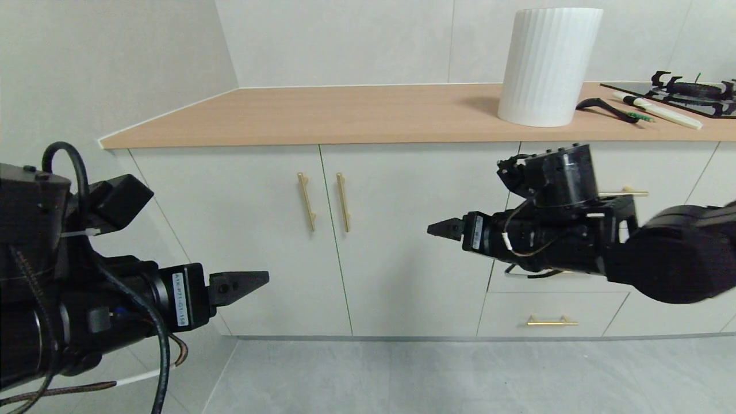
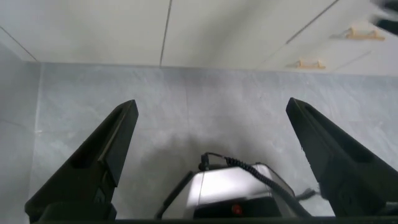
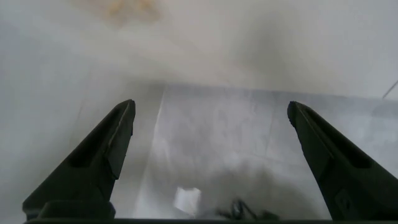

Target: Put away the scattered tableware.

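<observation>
The left tool and right tool gape empty. Beside the holder, the utensil (light, stiff, probably slippery) suits a mid-handle pinch.

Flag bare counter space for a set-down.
Free: the counter from the wall corner to the white container. Crowded: right of the container, where a black utensil, a white utensil and a dark rack lie close together.

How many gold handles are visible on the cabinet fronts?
4: left door handle, right door handle, lower drawer handle, and an upper drawer handle partly behind the right arm. The arm may hide more.
</observation>
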`<state>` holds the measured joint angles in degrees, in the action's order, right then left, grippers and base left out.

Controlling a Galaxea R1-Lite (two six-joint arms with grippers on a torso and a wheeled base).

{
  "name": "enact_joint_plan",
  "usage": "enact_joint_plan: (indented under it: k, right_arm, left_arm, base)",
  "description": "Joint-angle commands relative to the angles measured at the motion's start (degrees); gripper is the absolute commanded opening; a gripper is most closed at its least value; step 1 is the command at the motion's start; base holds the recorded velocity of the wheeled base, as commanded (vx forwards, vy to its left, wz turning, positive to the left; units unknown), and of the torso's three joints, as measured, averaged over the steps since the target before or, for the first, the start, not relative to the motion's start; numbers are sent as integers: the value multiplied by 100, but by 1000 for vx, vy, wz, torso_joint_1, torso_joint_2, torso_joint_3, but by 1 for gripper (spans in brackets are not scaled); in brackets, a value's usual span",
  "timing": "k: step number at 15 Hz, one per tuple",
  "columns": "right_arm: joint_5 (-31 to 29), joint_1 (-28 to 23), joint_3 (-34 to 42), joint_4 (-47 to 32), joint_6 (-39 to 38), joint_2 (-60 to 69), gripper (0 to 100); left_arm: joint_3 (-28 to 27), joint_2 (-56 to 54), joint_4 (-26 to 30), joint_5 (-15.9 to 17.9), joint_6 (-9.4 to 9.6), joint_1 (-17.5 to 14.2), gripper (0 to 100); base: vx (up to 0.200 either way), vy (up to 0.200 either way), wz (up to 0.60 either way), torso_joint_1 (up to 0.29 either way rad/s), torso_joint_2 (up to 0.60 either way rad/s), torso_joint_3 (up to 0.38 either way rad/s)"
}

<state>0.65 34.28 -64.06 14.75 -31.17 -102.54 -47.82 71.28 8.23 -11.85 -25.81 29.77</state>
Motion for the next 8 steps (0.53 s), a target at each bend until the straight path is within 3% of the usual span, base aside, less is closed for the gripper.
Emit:
enact_joint_plan:
  k: [1, 3, 4, 5, 6, 7, 8]
  right_arm:
    - [-302, 79, 1326, 168, 419, 2255, 100]
    - [-856, 70, 2170, 186, 753, 3433, 100]
    - [-935, 44, 2565, 221, 1060, 4119, 100]
    - [-944, 35, 2724, 230, 1148, 4409, 100]
    - [-970, -35, 3207, 168, 1535, 5595, 100]
    - [-987, -132, 3409, 116, 1834, 6096, 100]
    - [-1075, -888, 3813, -95, 2423, 6966, 100]
  left_arm:
    - [458, -1230, 3, -2, 322, -375, 100]
    - [942, -2171, 3, -2, 612, -569, 100]
    - [1179, -2663, 3, 7, 876, -709, 100]
    - [1267, -2848, 12, 7, 981, -780, 100]
    - [1530, -3507, 12, 16, 1359, -1035, 100]
    - [1627, -3814, 21, 16, 1456, -1114, 100]
    - [1829, -4438, 30, 25, 1579, -1289, 100]
  base:
    - [0, 0, 0, 0, 0, 0]
    - [0, 0, 0, 0, 0, 0]
    - [0, 0, 0, 0, 0, 0]
    - [0, 0, 0, 0, 0, 0]
    - [0, 0, 0, 0, 0, 0]
    - [0, 0, 0, 0, 0, 0]
    - [0, 0, 0, 0, 0, 0]
